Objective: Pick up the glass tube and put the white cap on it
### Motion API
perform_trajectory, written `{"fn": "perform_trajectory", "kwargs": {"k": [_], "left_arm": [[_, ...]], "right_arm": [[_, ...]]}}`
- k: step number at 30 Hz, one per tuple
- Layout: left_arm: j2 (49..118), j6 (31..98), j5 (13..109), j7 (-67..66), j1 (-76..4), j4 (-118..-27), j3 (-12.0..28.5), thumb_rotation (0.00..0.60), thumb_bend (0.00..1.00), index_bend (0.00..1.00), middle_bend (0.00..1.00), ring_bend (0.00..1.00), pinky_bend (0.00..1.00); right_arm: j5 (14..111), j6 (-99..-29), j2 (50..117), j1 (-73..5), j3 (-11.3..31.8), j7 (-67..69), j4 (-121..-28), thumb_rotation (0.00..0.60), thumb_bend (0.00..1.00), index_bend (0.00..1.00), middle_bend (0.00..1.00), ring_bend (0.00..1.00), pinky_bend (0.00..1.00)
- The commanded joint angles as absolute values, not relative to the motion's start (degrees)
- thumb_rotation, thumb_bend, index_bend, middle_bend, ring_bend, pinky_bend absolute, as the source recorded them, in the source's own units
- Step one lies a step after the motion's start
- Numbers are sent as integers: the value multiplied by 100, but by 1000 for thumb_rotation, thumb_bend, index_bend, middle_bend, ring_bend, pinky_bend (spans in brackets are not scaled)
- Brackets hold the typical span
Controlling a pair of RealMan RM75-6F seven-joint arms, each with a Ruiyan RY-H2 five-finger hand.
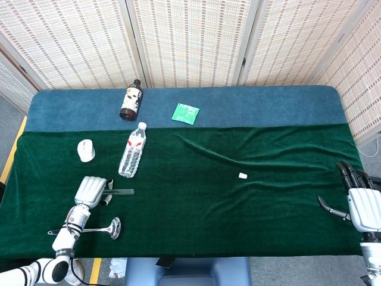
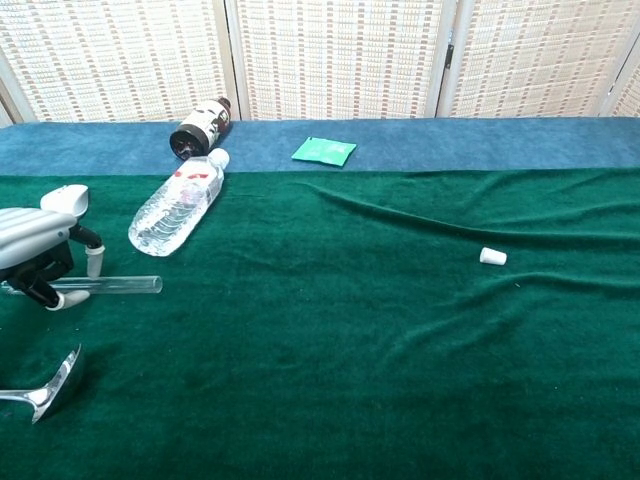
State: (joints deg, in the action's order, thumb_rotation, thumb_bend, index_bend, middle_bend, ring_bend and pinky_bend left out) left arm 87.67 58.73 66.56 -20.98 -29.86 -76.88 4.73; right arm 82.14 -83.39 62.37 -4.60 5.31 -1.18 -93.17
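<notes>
Glass tube [image 2: 115, 285] sits at the near-left of the green cloth [image 1: 238, 208], lying roughly level, open end pointing right. Left hand [image 1: 90, 192] is over its left end with fingers [image 2: 62, 300] curled down around it, so it grips the tube. In the chest view the tube looks slightly off the cloth, but I cannot tell for sure.

White cap [image 1: 242, 176] lies alone on the green cloth right of centre, well apart from the tube and from both hands.

Right hand [image 1: 360, 199] is at the far right edge of the table, fingers spread and holding nothing; only the head view shows it.

Around the tube: a metal spoon [image 1: 95, 228] just nearer than the left hand, a white mouse [image 1: 86, 150] further back on the left, and a clear water bottle [image 1: 133, 150] lying on its side behind the tube.

On the blue cloth [image 1: 268, 104] at the back: a dark brown bottle [image 1: 131, 100] on its side and a green packet [image 1: 186, 113] flat to its right.
</notes>
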Motion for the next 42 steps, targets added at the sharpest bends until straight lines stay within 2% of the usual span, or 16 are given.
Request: {"fn": "perform_trajectory", "kwargs": {"k": [1, 8, 13, 16, 18, 20, 25, 29, 42], "left_arm": [[8731, 6050, 7080, -1767, -2987, -7661, 425, 600, 461, 623, 956, 910, 835], [8589, 6452, 7847, -1279, -2996, -7831, 357, 600, 466, 631, 956, 910, 835], [8448, 6576, 8045, -1274, -3002, -8126, 352, 600, 466, 631, 956, 910, 836], [8368, 6627, 8109, -1323, -2981, -8297, 332, 600, 466, 631, 957, 910, 835], [8323, 6642, 8129, -1356, -2965, -8377, 313, 600, 466, 631, 957, 910, 835], [8275, 6646, 8135, -1364, -2947, -8457, 299, 600, 465, 631, 956, 910, 836], [8219, 6668, 8135, -1408, -2901, -8551, 273, 600, 465, 632, 956, 910, 835], [8185, 6674, 8116, -1444, -2869, -8607, 264, 600, 464, 632, 956, 910, 836], [8172, 6682, 8085, -1368, -2785, -8568, 245, 600, 465, 634, 956, 910, 835]], "right_arm": [[8210, -8311, 6220, -471, 529, -125, -9357, 221, 354, 0, 78, 202, 118], [8230, -8030, 6169, -632, 504, -290, -9565, 225, 365, 0, 89, 209, 118], [8230, -7553, 6221, -977, 544, -564, -9684, 228, 497, 66, 96, 207, 118], [8012, -7059, 6355, -1285, 605, -844, -9694, 254, 604, 128, 96, 182, 107], [7854, -6783, 6444, -1454, 638, -999, -9692, 257, 653, 151, 87, 139, 66], [7655, -6440, 6563, -1659, 675, -1114, -9657, 231, 672, 154, 65, 98, 25], [7311, -5756, 6890, -2132, 736, -1360, -9466, 146, 677, 170, 18, 36, 0], [7109, -5321, 7225, -2518, 768, -1618, -9234, 115, 679, 218, 16, 28, 0], [6643, -4664, 8015, -3324, 788, -2195, -8550, 103, 688, 263, 15, 8, 0]]}}
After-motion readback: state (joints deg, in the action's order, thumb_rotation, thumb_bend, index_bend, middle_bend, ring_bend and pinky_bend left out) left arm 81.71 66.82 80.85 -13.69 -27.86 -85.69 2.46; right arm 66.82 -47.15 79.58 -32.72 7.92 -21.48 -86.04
